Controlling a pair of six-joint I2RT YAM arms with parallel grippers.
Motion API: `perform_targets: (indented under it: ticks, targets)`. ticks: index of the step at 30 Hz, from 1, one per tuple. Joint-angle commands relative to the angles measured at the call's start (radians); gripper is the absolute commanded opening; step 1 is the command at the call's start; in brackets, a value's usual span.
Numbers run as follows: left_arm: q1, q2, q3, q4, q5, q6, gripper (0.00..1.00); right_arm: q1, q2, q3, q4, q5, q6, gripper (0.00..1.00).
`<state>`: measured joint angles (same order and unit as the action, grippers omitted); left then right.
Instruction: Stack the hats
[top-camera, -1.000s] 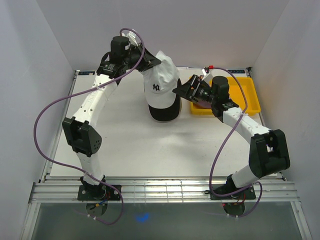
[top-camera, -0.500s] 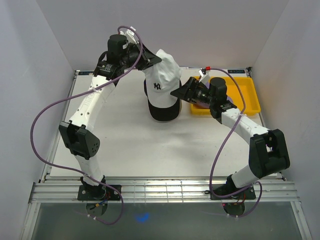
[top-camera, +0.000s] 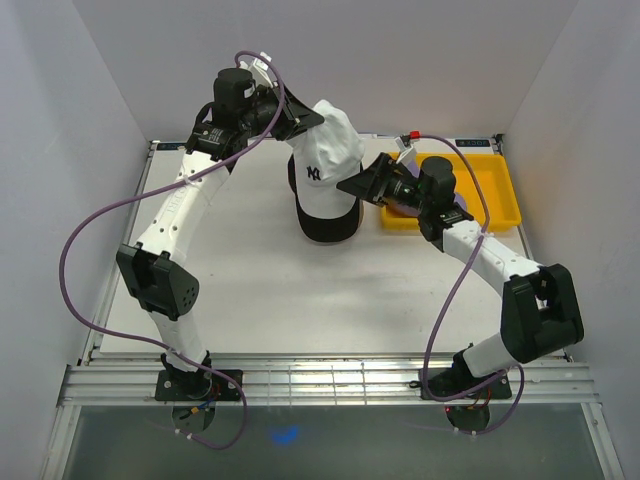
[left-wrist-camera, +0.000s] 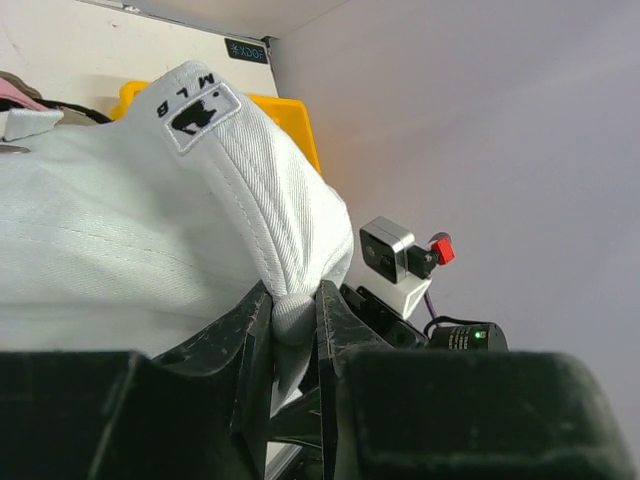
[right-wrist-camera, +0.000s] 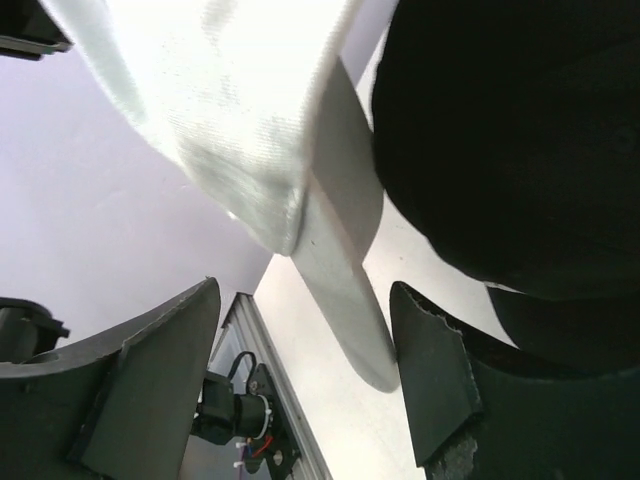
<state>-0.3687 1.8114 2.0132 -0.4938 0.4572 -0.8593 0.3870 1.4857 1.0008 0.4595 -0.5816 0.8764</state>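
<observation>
The overhead view looks down from above and behind the arm bases (top-camera: 197, 385) at the bottom of the frame, taking in the whole table (top-camera: 250, 290). The left wrist view sits hard against the white cap (left-wrist-camera: 120, 230), facing past its own fingers (left-wrist-camera: 245, 350) at lower centre toward the yellow tray (left-wrist-camera: 295, 125) at upper centre. The right wrist view sits very close under the cap's brim. All three share that cap.
</observation>
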Motion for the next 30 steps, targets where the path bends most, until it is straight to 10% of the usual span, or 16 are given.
perform_targets:
  ticks: [1,10,30]
  targets:
    - [-0.003,-0.067,0.012,0.015,0.017,-0.01,0.05,0.018,-0.051,-0.017,0.133,-0.046,0.067,0.74]
    - [-0.003,-0.067,0.024,0.017,0.003,-0.009,0.05,0.027,-0.067,-0.054,0.206,-0.093,0.15,0.53]
    - [-0.003,-0.034,0.044,0.04,0.0,-0.021,0.04,0.038,-0.088,-0.067,0.177,-0.149,0.173,0.49]
